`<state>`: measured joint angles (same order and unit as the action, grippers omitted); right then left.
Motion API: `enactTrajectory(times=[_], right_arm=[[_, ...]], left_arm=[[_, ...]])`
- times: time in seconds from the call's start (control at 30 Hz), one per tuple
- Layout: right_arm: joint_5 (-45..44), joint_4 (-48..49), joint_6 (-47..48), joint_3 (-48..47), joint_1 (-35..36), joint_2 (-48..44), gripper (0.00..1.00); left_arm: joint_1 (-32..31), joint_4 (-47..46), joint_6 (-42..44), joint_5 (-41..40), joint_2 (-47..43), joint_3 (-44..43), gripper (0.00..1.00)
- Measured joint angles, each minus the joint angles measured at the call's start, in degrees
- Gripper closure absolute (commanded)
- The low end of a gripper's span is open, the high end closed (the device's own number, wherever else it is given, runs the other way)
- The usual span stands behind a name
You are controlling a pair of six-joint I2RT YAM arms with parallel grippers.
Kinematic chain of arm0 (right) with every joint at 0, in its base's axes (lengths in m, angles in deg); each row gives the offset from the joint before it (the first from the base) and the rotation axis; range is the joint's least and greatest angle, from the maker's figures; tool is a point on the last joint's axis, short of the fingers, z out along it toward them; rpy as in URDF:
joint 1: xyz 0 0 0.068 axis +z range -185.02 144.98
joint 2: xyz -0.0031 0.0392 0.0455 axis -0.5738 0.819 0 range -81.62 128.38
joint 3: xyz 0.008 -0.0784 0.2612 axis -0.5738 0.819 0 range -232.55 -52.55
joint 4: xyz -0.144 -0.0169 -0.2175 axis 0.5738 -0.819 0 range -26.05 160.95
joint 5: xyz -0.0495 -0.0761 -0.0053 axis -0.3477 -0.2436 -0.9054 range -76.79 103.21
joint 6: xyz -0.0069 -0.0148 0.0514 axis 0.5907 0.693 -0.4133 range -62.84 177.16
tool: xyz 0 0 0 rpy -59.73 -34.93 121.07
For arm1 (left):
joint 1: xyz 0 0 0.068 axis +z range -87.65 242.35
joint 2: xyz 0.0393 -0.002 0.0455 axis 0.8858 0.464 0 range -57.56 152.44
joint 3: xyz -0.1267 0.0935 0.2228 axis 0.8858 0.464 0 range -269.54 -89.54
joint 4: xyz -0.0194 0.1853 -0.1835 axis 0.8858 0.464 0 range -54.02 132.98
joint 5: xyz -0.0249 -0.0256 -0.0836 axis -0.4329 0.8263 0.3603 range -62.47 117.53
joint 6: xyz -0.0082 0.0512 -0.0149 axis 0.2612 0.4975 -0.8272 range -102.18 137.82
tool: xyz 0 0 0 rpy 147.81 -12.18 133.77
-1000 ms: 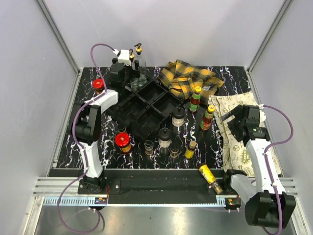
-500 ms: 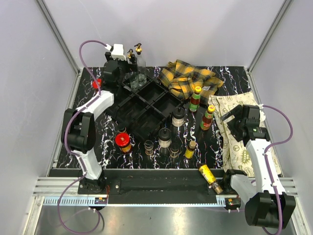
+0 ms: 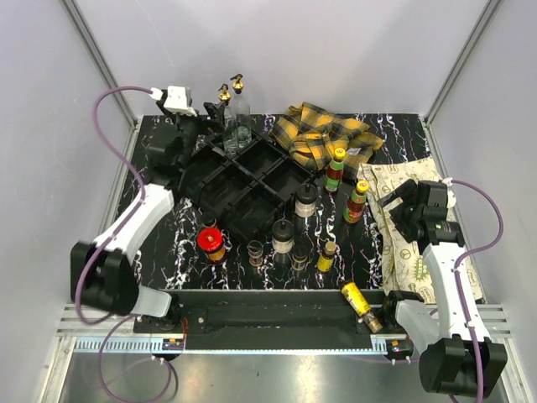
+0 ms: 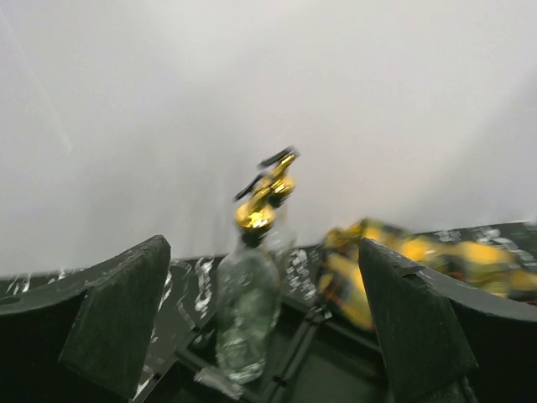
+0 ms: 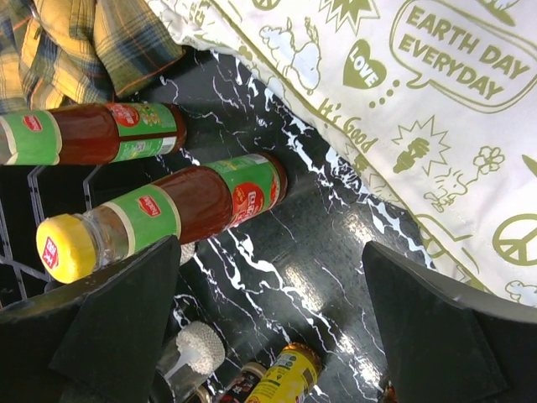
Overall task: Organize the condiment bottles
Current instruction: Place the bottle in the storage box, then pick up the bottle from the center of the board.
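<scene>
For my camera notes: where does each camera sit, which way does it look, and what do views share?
Top external: above, behind the arms, looking down on the table; both arms show.
Left wrist: on the left gripper, looking level at a clear bottle; open fingers show.
Right wrist: on the right gripper, looking down at two sauce bottles; open fingers show.
Shared: all three show the plaid cloth.
</scene>
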<state>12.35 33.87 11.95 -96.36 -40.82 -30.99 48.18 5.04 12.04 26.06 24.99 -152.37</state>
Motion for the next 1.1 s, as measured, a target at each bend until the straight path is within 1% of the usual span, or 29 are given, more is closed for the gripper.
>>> enactTrajectory(times=[0.1,0.23,0.3,0.37,0.5,0.6,0.73,0.83,0.97,1.1], right_arm=[[0.83,-0.02,0.59,0.0,0.0,0.02,0.0],[2.14,-0.07,1.03,-0.02,0.0,0.02,0.0],[2.67,-0.09,1.11,-0.04,0.0,0.0,0.0],[3.39,-0.13,1.33,-0.04,0.0,0.0,0.0],[4.26,-0.37,1.73,-0.04,0.0,0.0,0.0],[5.14,-0.85,2.29,-0.13,0.0,0.0,0.0],[5.18,-1.99,3.08,-0.72,0.0,-0.52,0.0],[5.4,-2.78,3.43,-1.25,0.0,-1.14,0.0],[6.56,-3.28,3.39,-2.1,-0.22,-1.03,0.0],[8.11,-3.32,3.04,-2.62,-0.85,0.04,0.0]], left_arm=[[-0.66,1.64,-0.57,5.57,-6.84,1.2,0.02],[-2.69,4.26,-0.37,17.42,-13.97,1.29,0.01],[-4.66,7.34,0.5,23.12,-15.74,0.74,0.01],[-7.93,11.47,1.97,27.91,-16.13,-0.24,0.01],[-17.31,20.04,5.31,34.27,-15.87,-0.87,0.01],[-24.11,23.78,6.78,38.03,-14.78,-1.11,0.01],[-31.39,27.93,8.83,42.36,-11.65,-2.58,0.01],[-35.17,31.58,10.67,46.47,-8.68,-4.57,0.01],[-38.71,35.78,13.0,53.4,-4.13,-7.61,0.01],[-41.51,39.54,16.2,56.68,0.55,-11.61,0.02]])
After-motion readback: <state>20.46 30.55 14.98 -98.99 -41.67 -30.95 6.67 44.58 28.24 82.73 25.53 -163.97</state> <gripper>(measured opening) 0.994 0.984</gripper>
